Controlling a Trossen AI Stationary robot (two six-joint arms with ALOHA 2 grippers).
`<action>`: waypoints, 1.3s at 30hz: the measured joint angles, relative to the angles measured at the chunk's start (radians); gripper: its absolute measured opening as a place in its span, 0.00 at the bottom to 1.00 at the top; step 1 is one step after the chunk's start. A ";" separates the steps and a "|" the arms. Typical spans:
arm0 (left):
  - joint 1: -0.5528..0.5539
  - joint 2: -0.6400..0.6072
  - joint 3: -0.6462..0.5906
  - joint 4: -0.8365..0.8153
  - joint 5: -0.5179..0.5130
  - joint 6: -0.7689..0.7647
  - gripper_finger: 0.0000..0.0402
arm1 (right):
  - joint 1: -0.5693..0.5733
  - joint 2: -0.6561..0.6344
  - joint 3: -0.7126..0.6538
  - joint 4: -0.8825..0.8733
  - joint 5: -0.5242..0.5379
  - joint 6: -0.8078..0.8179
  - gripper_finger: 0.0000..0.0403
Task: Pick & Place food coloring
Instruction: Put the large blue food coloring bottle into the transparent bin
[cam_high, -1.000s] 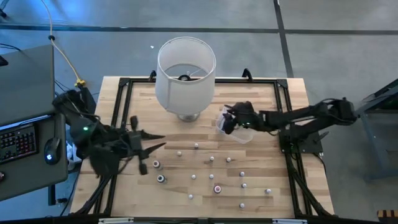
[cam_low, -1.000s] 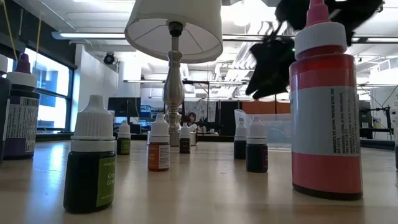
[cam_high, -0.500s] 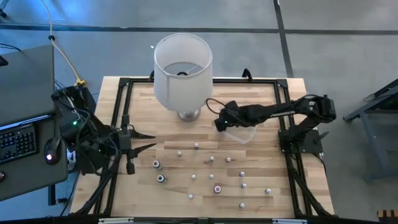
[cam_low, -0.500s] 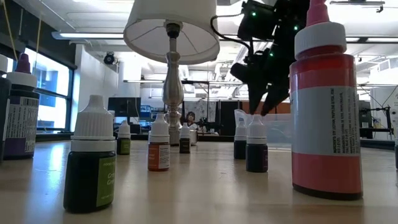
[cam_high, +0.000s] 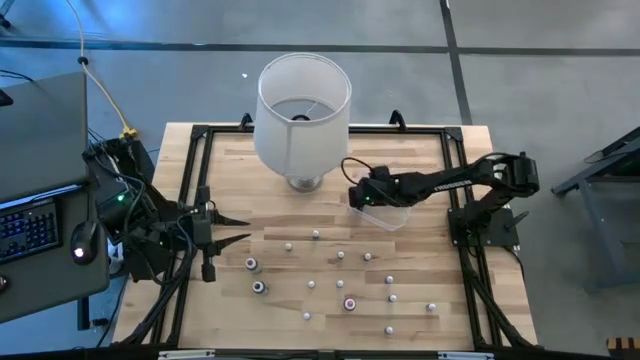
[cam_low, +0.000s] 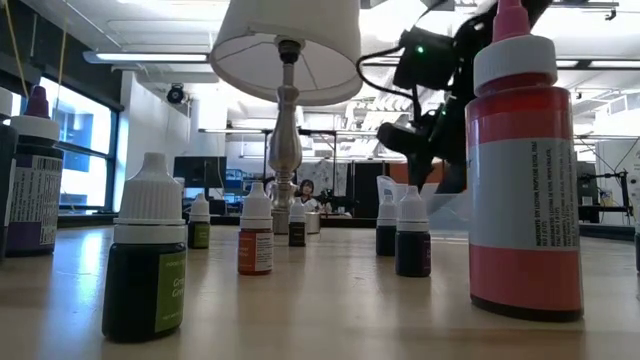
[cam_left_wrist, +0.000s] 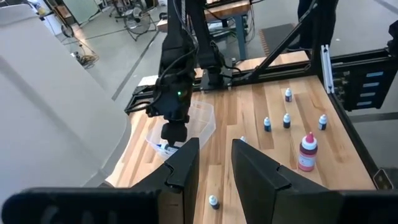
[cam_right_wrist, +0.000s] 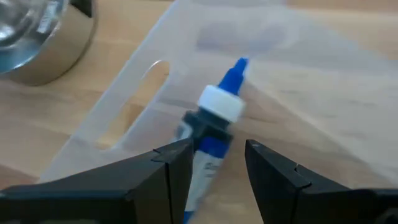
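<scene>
My right gripper (cam_high: 361, 199) hangs over the left end of the clear tub (cam_high: 393, 216), part open above a small blue food coloring bottle (cam_right_wrist: 210, 140) with a white cap and a blue tip. Several more tiny bottles (cam_high: 315, 236) stand upright on the wooden table, closer to its near edge; a larger red one (cam_low: 525, 170) looms in the low view. My left gripper (cam_high: 238, 228) waits open and empty at the table's left, level, pointing toward the right. My right gripper holds nothing between its two fingers. The fingers slant down from the table's right. The bottle lies past the fingertips, on the tub's floor; the bottle's lower end is out of frame.
A white lampshade (cam_high: 303, 118) on a metal lamp base (cam_right_wrist: 43, 43) stands just left of the tub, close to my right gripper. A black frame (cam_high: 200, 140) edges the table. A keyboard and mouse (cam_high: 80, 240) lie off the table's left.
My right gripper has sunk toward the tub, tipping down and rolling, with nothing between its fingers. My left gripper has drawn back a little toward the table's left edge and then kept still. The lampshade has swayed slightly.
</scene>
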 joint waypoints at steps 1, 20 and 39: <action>0.000 0.000 0.000 0.000 0.000 0.000 0.23 | 0.000 0.000 -0.018 0.044 -0.002 -0.002 0.35; 0.000 0.000 0.000 0.003 -0.003 -0.012 0.23 | -0.063 -0.006 -0.149 0.210 -0.169 -0.076 0.35; 0.000 0.001 0.000 0.004 -0.003 -0.011 0.23 | -0.046 -0.170 -0.157 0.075 -0.317 -0.447 0.35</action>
